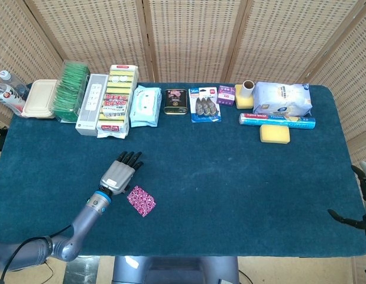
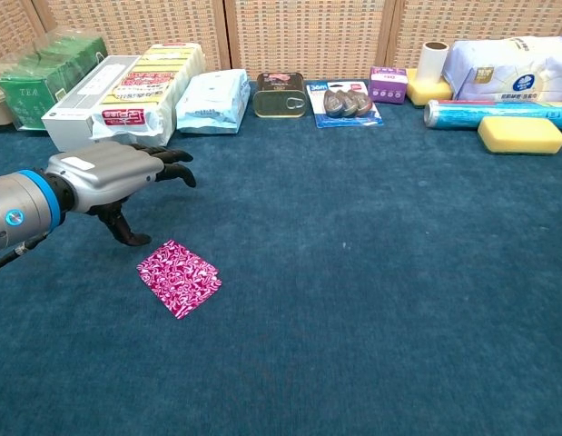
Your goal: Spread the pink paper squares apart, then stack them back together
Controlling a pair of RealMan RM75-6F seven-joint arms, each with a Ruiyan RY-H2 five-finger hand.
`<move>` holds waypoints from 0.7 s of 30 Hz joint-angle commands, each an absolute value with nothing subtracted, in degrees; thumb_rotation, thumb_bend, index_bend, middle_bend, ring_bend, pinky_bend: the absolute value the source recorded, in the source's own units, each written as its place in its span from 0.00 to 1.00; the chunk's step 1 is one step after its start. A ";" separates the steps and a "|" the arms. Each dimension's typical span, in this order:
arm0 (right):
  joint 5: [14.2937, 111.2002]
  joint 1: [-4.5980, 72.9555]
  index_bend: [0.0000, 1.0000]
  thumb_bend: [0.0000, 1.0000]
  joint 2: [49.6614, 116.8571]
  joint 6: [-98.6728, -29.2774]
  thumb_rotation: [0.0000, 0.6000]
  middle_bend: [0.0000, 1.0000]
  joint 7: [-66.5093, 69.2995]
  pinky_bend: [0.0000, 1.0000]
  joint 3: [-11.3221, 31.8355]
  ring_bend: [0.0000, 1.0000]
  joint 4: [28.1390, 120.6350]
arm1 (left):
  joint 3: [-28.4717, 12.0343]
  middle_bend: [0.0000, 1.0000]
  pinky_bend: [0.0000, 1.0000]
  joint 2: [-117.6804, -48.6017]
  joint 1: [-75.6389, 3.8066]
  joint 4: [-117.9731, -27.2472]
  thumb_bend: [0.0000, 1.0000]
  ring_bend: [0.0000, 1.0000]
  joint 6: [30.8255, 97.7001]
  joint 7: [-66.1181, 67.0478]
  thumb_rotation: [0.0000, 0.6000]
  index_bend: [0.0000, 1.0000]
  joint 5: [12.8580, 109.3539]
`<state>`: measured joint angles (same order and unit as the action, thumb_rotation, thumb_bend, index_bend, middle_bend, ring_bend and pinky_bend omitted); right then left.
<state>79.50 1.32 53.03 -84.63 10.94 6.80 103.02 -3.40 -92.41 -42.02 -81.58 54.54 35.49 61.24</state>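
While left hand (image 2: 108, 173) hovers by pink paper squares (image 2: 179, 277); thumb visible in both views.

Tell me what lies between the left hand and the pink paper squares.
Nothing but bare blue tablecloth: the chest view shows a narrow gap between the left hand and the pink paper squares.

wall: woven wicker panels (image 1: 194, 35) | table: blue carpet top (image 1: 230, 177)
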 commanded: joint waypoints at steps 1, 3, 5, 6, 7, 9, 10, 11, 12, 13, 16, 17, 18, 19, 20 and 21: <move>79.48 1.28 0.06 0.00 52.96 -84.71 1.00 0.00 11.04 0.00 6.85 0.00 103.07 | -3.41 0.00 0.07 -92.60 -42.11 -81.48 0.24 0.00 54.42 35.47 1.00 0.14 61.18; 79.45 1.26 0.06 0.00 52.95 -84.71 1.00 0.00 11.15 0.00 6.85 0.00 103.03 | -3.40 0.00 0.07 -92.76 -42.19 -81.42 0.25 0.00 54.37 35.50 1.00 0.14 61.20; 79.41 1.26 0.06 0.00 52.92 -84.67 1.00 0.00 11.23 0.00 6.86 0.00 103.01 | -3.38 0.00 0.07 -92.90 -42.24 -81.37 0.24 0.00 54.32 35.51 1.00 0.14 61.22; 79.39 1.27 0.06 0.00 52.91 -84.64 1.00 0.00 11.25 0.00 6.87 0.00 102.99 | -3.36 0.00 0.07 -93.00 -42.28 -81.34 0.24 0.00 54.29 35.55 1.00 0.14 61.21; 79.38 1.28 0.06 0.00 52.90 -84.63 1.00 0.00 11.25 0.00 6.88 0.00 102.99 | -3.34 0.00 0.07 -93.10 -42.33 -81.31 0.24 0.00 54.22 35.62 1.00 0.14 61.17; 79.37 1.29 0.06 0.00 52.86 -84.63 1.00 0.00 11.26 0.00 6.91 0.00 103.02 | -3.28 0.00 0.07 -93.38 -42.46 -81.20 0.24 0.00 54.01 35.84 1.00 0.14 61.02; 79.36 1.26 0.06 0.00 52.82 -84.65 1.00 0.00 11.28 0.00 6.90 0.00 103.05 | -3.26 0.00 0.07 -93.57 -42.54 -81.07 0.24 0.00 53.93 35.94 1.00 0.14 60.97; 79.36 1.23 0.06 0.00 52.81 -84.69 1.00 0.00 11.32 0.00 6.89 0.00 103.04 | -3.26 0.00 0.07 -93.71 -42.60 -81.01 0.24 0.00 53.84 35.96 1.00 0.14 60.93; 79.35 1.20 0.06 0.00 52.80 -84.72 1.00 0.00 11.38 0.00 6.90 0.00 103.04 | -3.29 0.00 0.07 -93.83 -42.65 -80.98 0.24 0.00 53.78 35.91 1.00 0.14 60.91; 79.35 1.19 0.06 0.00 52.77 -84.74 1.00 0.00 11.44 0.00 6.91 0.00 103.06 | -3.31 0.00 0.07 -93.92 -42.70 -80.98 0.24 0.00 53.75 35.86 1.00 0.14 60.95; 79.31 1.16 0.06 0.00 52.69 -84.76 1.00 0.00 11.60 0.00 6.94 0.00 103.05 | -3.31 0.00 0.07 -94.08 -42.82 -81.17 0.24 0.00 53.80 35.81 1.00 0.14 61.22; 79.30 1.15 0.06 0.00 52.66 -84.76 1.00 0.00 11.66 0.00 6.96 0.00 103.06 | -3.32 0.00 0.07 -94.11 -42.86 -81.38 0.24 0.00 53.80 35.75 1.00 0.14 61.29; 79.31 1.15 0.06 0.00 52.64 -84.77 1.00 0.00 11.69 0.00 6.96 0.00 103.06 | -3.33 0.00 0.07 -94.11 -42.90 -81.63 0.24 0.00 53.81 35.68 1.00 0.14 61.37; 79.32 1.13 0.06 0.00 52.61 -84.77 1.00 0.00 11.70 0.00 6.95 0.00 103.07 | -3.31 0.00 0.07 -94.10 -42.92 -81.77 0.24 0.00 53.85 35.68 1.00 0.14 61.47; 79.34 1.12 0.06 0.00 52.60 -84.79 1.00 0.00 11.71 0.00 6.94 0.00 103.07 | -3.29 0.00 0.07 -94.09 -42.93 -81.82 0.24 0.00 53.87 35.69 1.00 0.14 61.52; 79.37 1.10 0.06 0.00 52.59 -84.81 1.00 0.00 11.75 0.00 6.93 0.00 103.08 | -3.22 0.00 0.07 -94.09 -42.95 -81.91 0.24 0.00 53.90 35.76 1.00 0.14 61.63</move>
<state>79.37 1.10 52.59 -84.82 11.76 6.94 103.08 -3.22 -94.09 -42.94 -81.91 53.90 35.76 61.63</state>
